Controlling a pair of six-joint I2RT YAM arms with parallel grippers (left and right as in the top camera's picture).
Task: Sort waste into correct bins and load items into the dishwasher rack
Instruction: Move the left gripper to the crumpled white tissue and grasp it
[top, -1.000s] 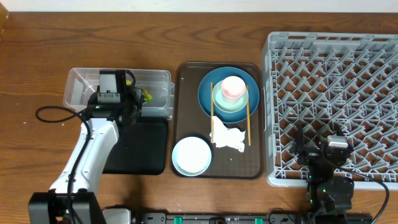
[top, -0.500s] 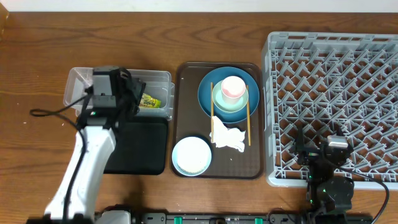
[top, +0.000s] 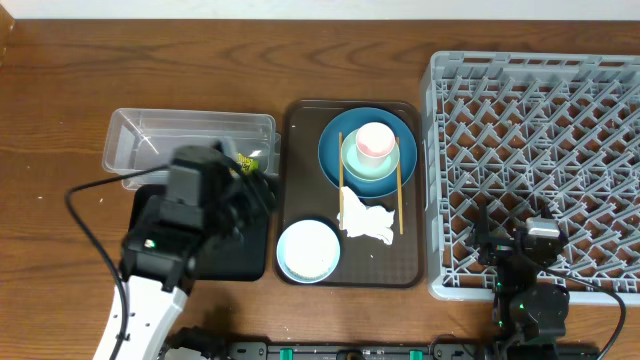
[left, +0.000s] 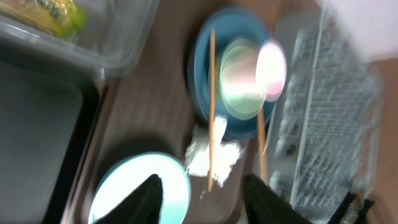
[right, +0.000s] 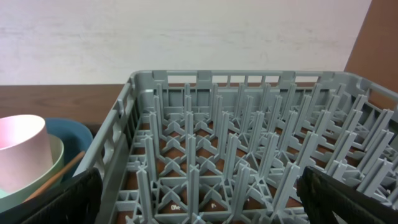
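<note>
The yellow-green wrapper (top: 246, 160) lies in the clear tub (top: 150, 135), free of any grip. My left gripper (top: 250, 190) hovers open and empty over the black tray (top: 250, 250). Its blurred wrist view looks over the light-blue bowl (left: 140, 190) and the white napkin (left: 214, 152). On the brown tray (top: 295, 180) sits the dark-blue plate (top: 335, 150), carrying the pale-green bowl (top: 368, 175) and the pink cup (top: 375, 140). Two chopsticks (top: 340, 165) lie across the plate. My right gripper (right: 199, 199) is wide open and empty at the grey rack's (top: 540, 120) front edge.
The brown tray stands between the bins and the rack. The napkin (top: 366, 221) and light-blue bowl (top: 308, 250) fill its front half. A black cable (top: 85, 200) loops over the table left of my left arm.
My left gripper has drawn back out of the clear tub toward the front and right, leaving the wrapper lying inside. The right arm has not moved.
</note>
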